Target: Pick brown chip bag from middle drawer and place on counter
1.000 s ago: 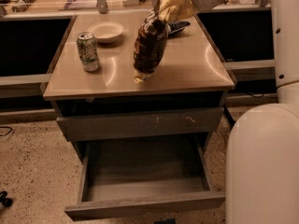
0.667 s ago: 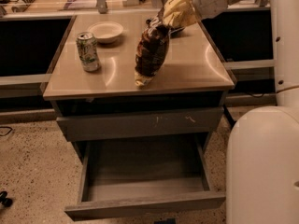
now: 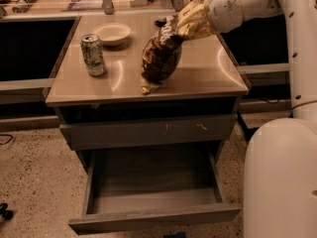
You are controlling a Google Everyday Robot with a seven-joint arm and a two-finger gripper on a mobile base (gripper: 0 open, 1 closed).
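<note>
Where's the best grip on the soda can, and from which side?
Probably mid-body on the soda can, straddling its round wall and coming in from the counter front edge: it stands upright, the white bowl sits just behind it and the brown chip bag is off to one side. The gripper is at the bag's upper end.

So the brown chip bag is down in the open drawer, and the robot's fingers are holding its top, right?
Not quite. The brown chip bag is not in the open drawer. It stands tilted with its bottom end on the beige counter, beside the soda can. The rest is right: the gripper is at the bag's top, with its fingers closed on it. The camera view shows this.
</note>
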